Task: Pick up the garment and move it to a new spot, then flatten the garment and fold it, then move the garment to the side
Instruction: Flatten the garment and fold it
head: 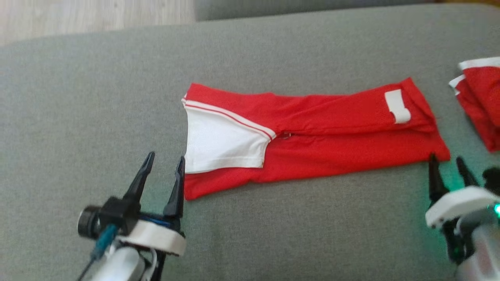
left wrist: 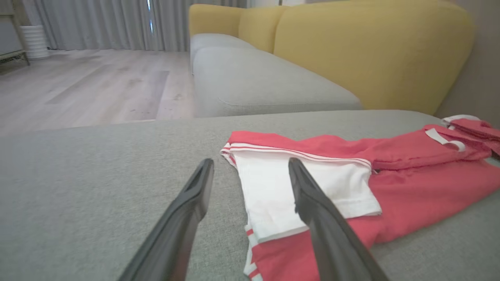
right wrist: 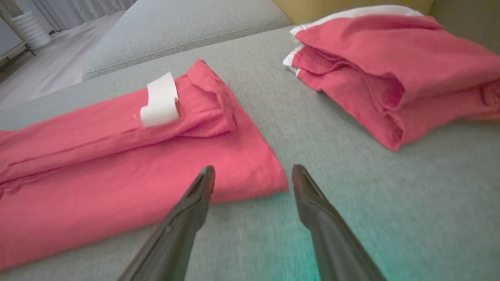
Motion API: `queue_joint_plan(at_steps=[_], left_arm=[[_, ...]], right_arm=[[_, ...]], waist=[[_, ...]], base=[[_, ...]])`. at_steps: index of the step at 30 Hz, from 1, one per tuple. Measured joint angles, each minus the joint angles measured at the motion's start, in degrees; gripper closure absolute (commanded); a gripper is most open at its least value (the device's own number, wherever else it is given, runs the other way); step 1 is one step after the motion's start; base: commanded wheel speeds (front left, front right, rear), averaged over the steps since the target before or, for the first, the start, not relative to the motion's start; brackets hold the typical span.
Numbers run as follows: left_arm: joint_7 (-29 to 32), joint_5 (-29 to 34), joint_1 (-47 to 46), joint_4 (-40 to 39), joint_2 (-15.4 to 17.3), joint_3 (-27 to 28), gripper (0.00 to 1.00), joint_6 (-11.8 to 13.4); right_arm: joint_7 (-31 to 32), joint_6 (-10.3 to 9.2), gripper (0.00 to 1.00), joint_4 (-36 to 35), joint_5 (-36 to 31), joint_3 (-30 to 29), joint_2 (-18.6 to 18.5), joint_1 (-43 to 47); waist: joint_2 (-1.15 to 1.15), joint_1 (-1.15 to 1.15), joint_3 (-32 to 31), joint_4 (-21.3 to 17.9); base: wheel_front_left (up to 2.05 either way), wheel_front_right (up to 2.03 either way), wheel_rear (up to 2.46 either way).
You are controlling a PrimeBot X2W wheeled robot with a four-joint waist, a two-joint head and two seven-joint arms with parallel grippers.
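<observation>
The garment [head: 332,132] is red with a white sleeve panel and a white tag, folded lengthwise into a long strip on the grey cushion [head: 78,97]. It also lies in the left wrist view [left wrist: 410,183] and the right wrist view [right wrist: 97,171]. My left gripper [head: 165,160] [left wrist: 250,166] stands open just off the garment's left end, its right finger by the white sleeve edge. Open too, my right gripper [head: 447,160] [right wrist: 253,171] sits at the garment's near right corner. Nothing is between either pair of fingers.
A second red garment [head: 482,101] [right wrist: 394,70] lies folded at the far right of the cushion. Beyond the cushion are a grey sofa seat [left wrist: 258,78] with yellow backrests [left wrist: 371,50], and a pale wooden floor [left wrist: 86,86] to the left.
</observation>
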Motion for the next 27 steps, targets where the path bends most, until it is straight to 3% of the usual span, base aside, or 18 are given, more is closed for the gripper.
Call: queue_joint_plan(at_steps=[5,11,21,27], left_arm=[[0.00,7.03,7.67,-4.30,-4.61,5.83,0.00,3.48],[0.00,15.12,16.12,-8.46,-9.24,8.86,0.00,6.32],[0.00,24.16,21.48,-11.74,-12.81,8.61,0.00,5.76],[0.00,26.33,21.32,-12.49,-14.22,8.78,0.00,5.41]], right_arm=[[-0.59,0.00,0.00,-2.43,0.45,-1.59,2.70,5.80],[-0.40,0.00,0.00,-5.12,0.98,-3.92,4.57,10.29],[3.72,0.00,0.00,-5.65,0.60,-11.26,5.50,10.03],[5.42,0.00,0.00,-2.60,-2.41,-17.36,4.74,2.31]], waist=[[0.00,0.00,-3.88,-0.35],[0.00,-0.01,-7.95,0.56],[0.00,0.00,-8.93,6.67],[0.00,0.02,-6.50,9.49]], base=[[0.00,0.00,0.00],[0.00,0.00,0.00],[0.00,0.00,0.00],[0.00,0.00,0.00]])
